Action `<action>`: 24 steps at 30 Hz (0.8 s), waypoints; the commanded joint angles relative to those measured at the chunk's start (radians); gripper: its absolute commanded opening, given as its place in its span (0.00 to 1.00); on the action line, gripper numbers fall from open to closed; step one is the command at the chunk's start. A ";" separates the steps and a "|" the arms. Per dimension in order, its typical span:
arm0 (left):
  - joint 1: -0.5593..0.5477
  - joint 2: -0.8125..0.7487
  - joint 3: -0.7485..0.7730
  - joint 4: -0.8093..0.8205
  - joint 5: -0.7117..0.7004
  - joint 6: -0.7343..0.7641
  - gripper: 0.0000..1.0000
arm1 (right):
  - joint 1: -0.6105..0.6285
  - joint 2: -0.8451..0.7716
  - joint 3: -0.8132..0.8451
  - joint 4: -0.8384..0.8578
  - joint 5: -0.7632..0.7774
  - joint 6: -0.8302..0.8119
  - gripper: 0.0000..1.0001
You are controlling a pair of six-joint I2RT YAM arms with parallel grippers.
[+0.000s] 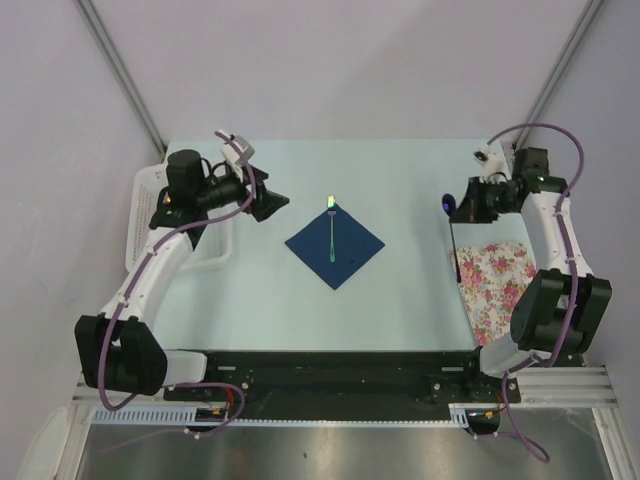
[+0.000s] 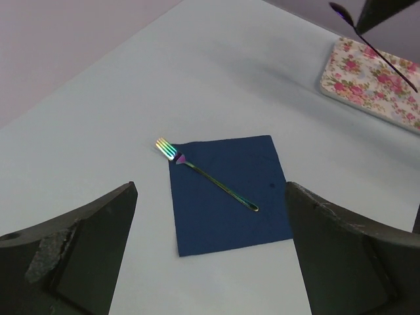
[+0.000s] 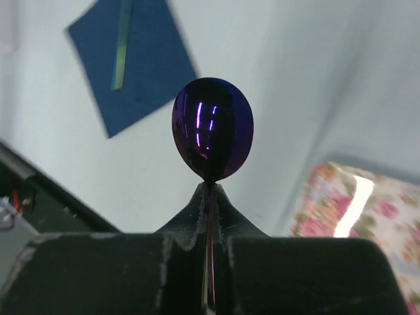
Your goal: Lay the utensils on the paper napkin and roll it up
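The navy paper napkin lies as a diamond at the table's middle. One of the utensils, an iridescent fork, rests on it with its tines just past the far corner. In the left wrist view the fork crosses the napkin diagonally. My left gripper hovers open to the napkin's left, with nothing between its fingers. My right gripper is shut on the neck of a spoon. The purple bowl sticks out past the gripper, raised above the table at the right.
A white tray with pink flowers lies at the right edge, under the right arm. A white plastic rack stands at the left edge behind the left arm. A black rail runs along the near edge.
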 commanded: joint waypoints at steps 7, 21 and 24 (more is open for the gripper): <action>-0.240 -0.144 -0.090 0.107 0.169 0.518 1.00 | 0.411 0.076 0.249 -0.166 -0.335 -0.047 0.00; -0.457 -0.233 -0.213 0.049 0.139 1.003 0.94 | 0.763 0.107 0.305 -0.197 -0.420 -0.070 0.00; -0.469 -0.234 -0.217 -0.030 0.155 1.115 0.87 | 0.787 0.113 0.317 -0.216 -0.426 -0.085 0.00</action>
